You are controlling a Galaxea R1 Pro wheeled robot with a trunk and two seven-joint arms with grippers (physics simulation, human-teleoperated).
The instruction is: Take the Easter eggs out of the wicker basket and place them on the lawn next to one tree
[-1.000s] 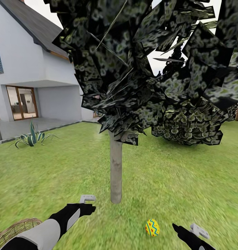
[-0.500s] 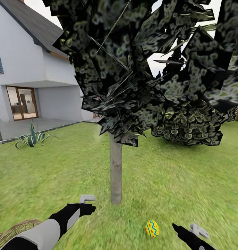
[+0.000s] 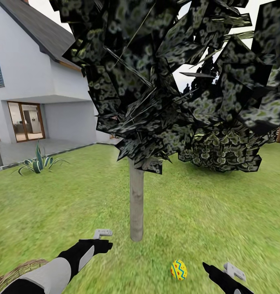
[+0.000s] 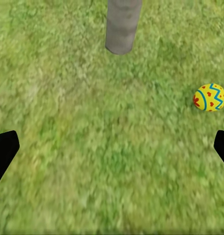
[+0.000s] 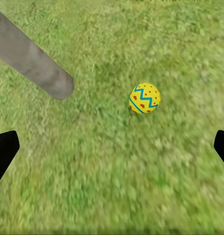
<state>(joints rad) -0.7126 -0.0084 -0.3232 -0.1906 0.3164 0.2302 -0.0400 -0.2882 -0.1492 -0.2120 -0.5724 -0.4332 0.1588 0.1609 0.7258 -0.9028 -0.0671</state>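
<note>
Now, from left to right:

Wicker basket point(image 3: 17, 270): only a part of its woven rim is seen, at the low left corner of the head view, behind the left forearm. What is inside I cannot tell.

Left gripper point(image 3: 102, 233): it hangs over the lawn point(image 3: 213, 220), just left of the trunk foot. In the left wrist view its two fingers stand wide apart, with only grass between them; it holds nothing.

Tree point(image 3: 136, 204): thin pale trunk, dark crown above.

Easter egg point(image 3: 178, 270): it lies on the grass near the trunk foot, to its right. It looks hard, smooth and round, so I judge it light but slippery, and it may roll if pushed. Best hold is probably across its widest middle, both pads meeting it squarely.

Right gripper point(image 3: 234, 270): low, just right of the egg, not touching it. The right wrist view shows its fingers wide apart and empty.
</note>
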